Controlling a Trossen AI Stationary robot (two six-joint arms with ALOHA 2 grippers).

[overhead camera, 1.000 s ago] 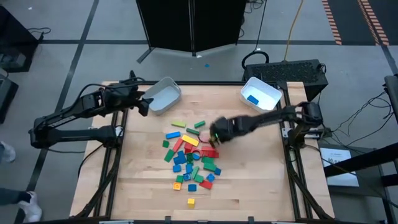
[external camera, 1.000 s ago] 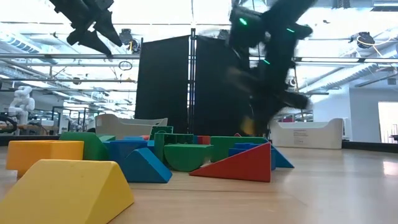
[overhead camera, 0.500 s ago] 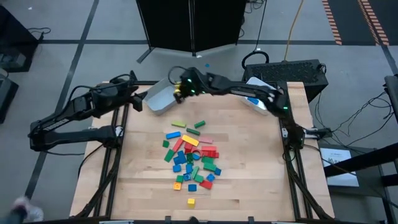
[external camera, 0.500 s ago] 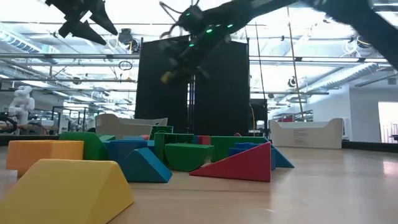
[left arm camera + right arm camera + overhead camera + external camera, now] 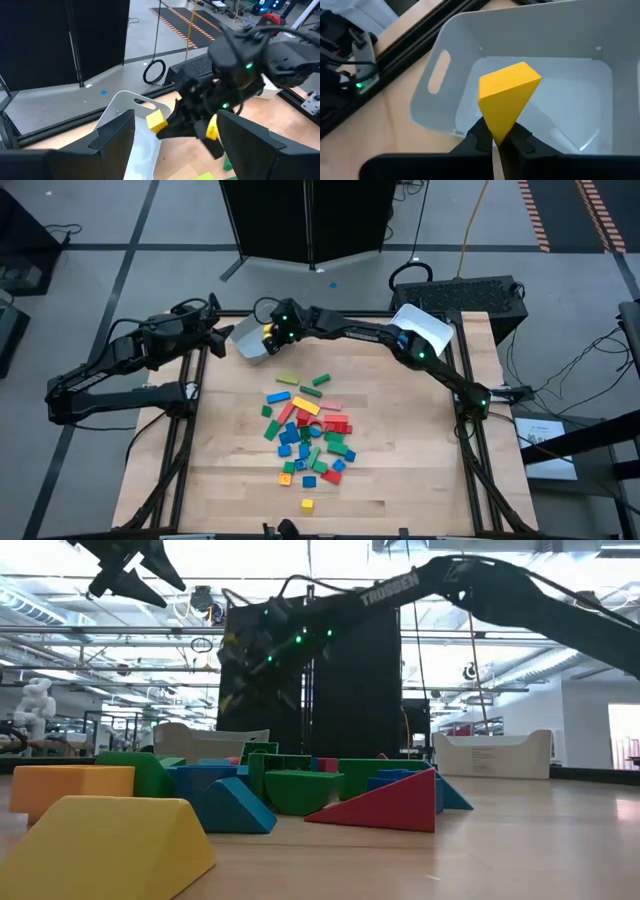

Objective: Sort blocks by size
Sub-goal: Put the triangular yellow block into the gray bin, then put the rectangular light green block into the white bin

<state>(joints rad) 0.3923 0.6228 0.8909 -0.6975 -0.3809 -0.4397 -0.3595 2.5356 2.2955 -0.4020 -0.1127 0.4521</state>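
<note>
Blocks (image 5: pixel 305 435) lie heaped mid-desk (image 5: pixel 400 470), well in front of your right end effector (image 5: pixel 496 141), which pinches a yellow block (image 5: pixel 507 97) above the left white bin (image 5: pixel 445 65). Left end effector (image 5: pixel 222 338) hangs open beside that bin. In the high view the held block is hard to make out.

The right arm (image 5: pixel 350 332) stretches across the far side of the table (image 5: pixel 420 450), blocking the way. The blocks (image 5: pixel 308 435) crowd the middle. Bare wood lies near, left and right.
</note>
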